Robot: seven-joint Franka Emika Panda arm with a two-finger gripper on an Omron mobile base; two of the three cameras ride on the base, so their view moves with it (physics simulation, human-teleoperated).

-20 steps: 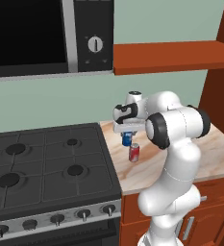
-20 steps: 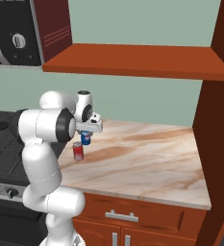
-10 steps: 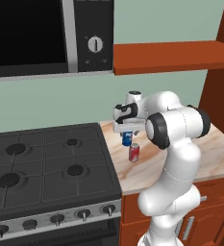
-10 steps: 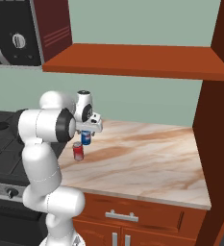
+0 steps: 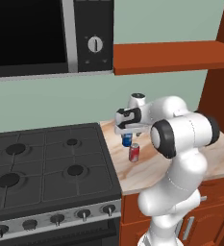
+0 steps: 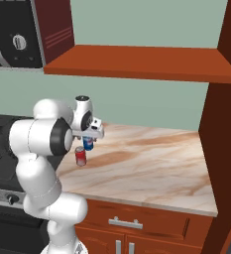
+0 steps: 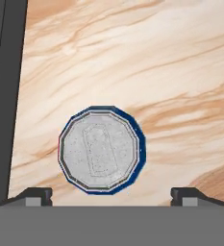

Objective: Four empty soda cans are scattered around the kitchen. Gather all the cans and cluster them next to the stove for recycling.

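Looking from my left side, the black four-burner stove (image 5: 46, 166) takes up the left of the scene, its silver strip of knobs along the front, with the microwave (image 5: 51, 36) hanging above it. Just right of the stove's edge the beige marbled countertop (image 5: 180, 158) begins, and there my gripper (image 5: 127, 133) hangs pointing down over a blue soda can (image 5: 127, 140) standing upright on the stone. A red soda can (image 5: 134, 153) stands upright just beside the blue one, nearer the front edge of the counter, apart from my fingers. Both cans sit close to the stove's right edge. From my right side, the same pair appears with the red can (image 6: 80, 156) on the left and nearer, the blue can (image 6: 88, 143) behind it under my gripper (image 6: 89, 136), and the bare counter (image 6: 156, 163) stretching away to the right beneath the wooden shelf (image 6: 137, 62). Looking straight down along my hand, the dark stove edge (image 7: 3, 96) runs along the left, and the blue can's silver top (image 7: 101, 150) sits on the marbled surface, centred between my two fingertips (image 7: 34, 194), which stand wide apart at either side and clear of the can. My jaws are open and hold nothing; the can stands free on the counter.
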